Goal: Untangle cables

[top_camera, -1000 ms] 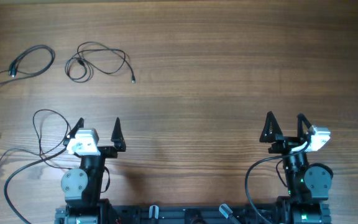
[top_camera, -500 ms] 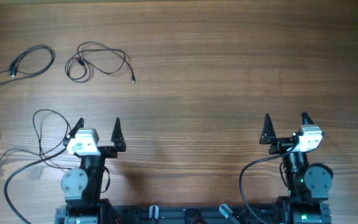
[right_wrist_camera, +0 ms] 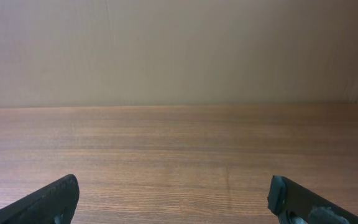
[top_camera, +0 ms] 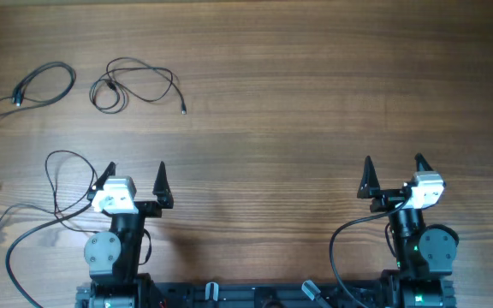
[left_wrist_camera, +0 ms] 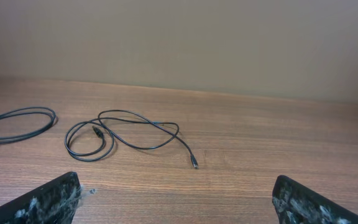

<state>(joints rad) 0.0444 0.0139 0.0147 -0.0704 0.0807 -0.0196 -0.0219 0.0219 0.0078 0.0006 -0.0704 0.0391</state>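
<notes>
On the wooden table (top_camera: 315, 103) the cables lie apart from one another at the far left. One looped cable (left_wrist_camera: 98, 132) rests in a small coil joined to a wider loop, its plug end (left_wrist_camera: 194, 165) trailing to the right and nearer the arms. A second cable (top_camera: 20, 96) lies in a flat loop just to its left, not touching it. A thinner wire loop (top_camera: 58, 152) sits nearer, just beside the left arm on its left. The left gripper (top_camera: 135, 175) has its fingers spread wide with nothing between them. The right gripper (top_camera: 392, 171), well apart at the near right, is likewise spread over bare wood.
</notes>
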